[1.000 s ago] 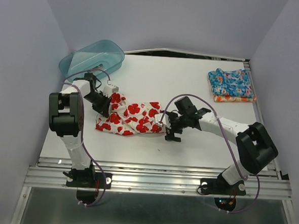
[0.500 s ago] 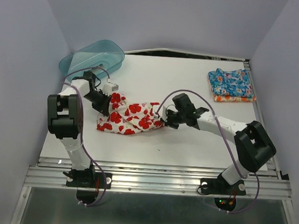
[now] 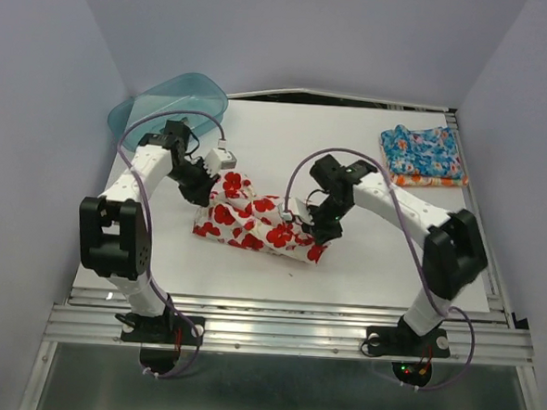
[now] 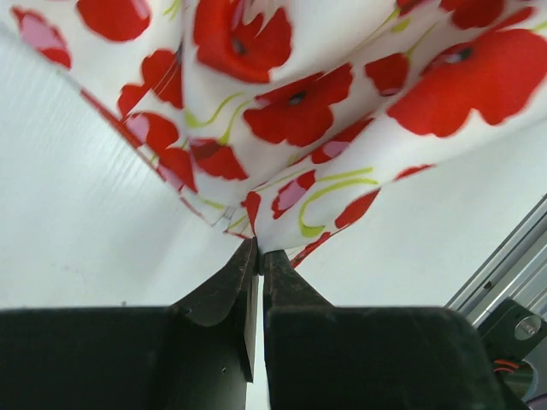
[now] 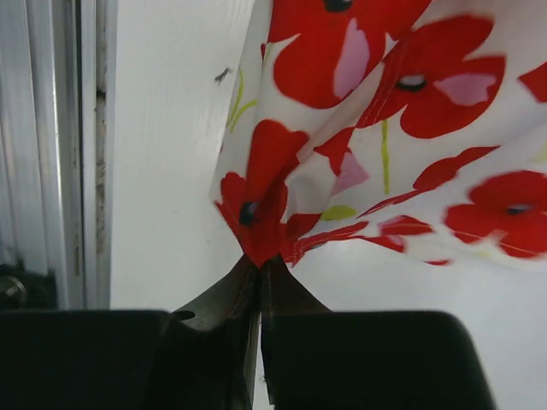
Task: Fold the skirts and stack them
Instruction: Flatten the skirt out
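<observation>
Altogether, skirts: two clear, the poppy skirt (image 3: 258, 225) and the blue skirt (image 3: 423, 154); an orange edge (image 3: 414, 181) under the blue one is perhaps a third.
Tub (image 3: 168, 106): one, at the far left corner.
Poppy skirt: crumpled in the counter's middle.
Blue skirt: folded by the far right corner.
Left gripper (image 4: 257, 252): jaws closed, pinching a poppy skirt corner.
Right gripper (image 5: 259, 260): the same, on the opposite corner.
Hidden: most of the orange cloth.

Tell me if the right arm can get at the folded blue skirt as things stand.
Probably not yet: the right pincer is shut on the poppy skirt. The blue skirt lies on that arm's side with bare table between, so once it lets go the way looks free.
</observation>
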